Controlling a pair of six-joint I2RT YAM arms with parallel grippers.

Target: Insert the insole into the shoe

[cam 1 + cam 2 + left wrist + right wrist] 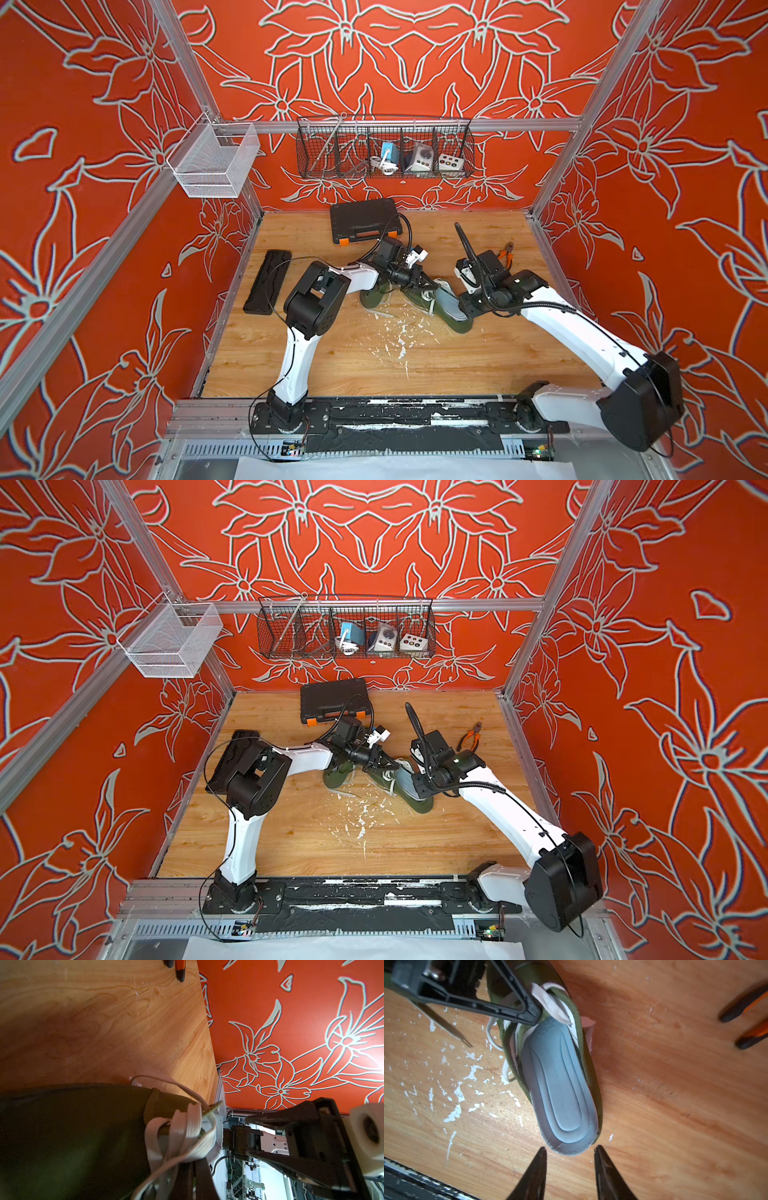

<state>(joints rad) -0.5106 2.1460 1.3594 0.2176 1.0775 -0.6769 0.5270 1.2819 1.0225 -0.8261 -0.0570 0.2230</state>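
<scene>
The green shoe (461,326) is lying in the middle of the wooden bench (457,365), and in both top views its heel is pointing toward the right arm. The pale blue-grey insole (560,1088) is lying inside the shoe. Its rear half is filling the opening, its heel end is reaching the shoe's back rim, and its front end is running in under the tongue and white laces (550,1003).

The left hand (529,1014) is reaching in from the toe side. It is clamped shut on the shoe at the tongue, right among the laces. In its own wrist view the laces are bunching up against its closed fingers.

The right hand (570,1147) is hanging open behind the heel. Its two dark fingertips are standing apart, one on each side of the insole's rounded end, and are touching neither the insole nor the shoe.

White flecks (401,336) are scattered over the bench just in front of the shoe. A pair of orange-handled pliers (506,251) is lying beyond the right arm, and a black case (365,220) is sitting at the back edge.
</scene>
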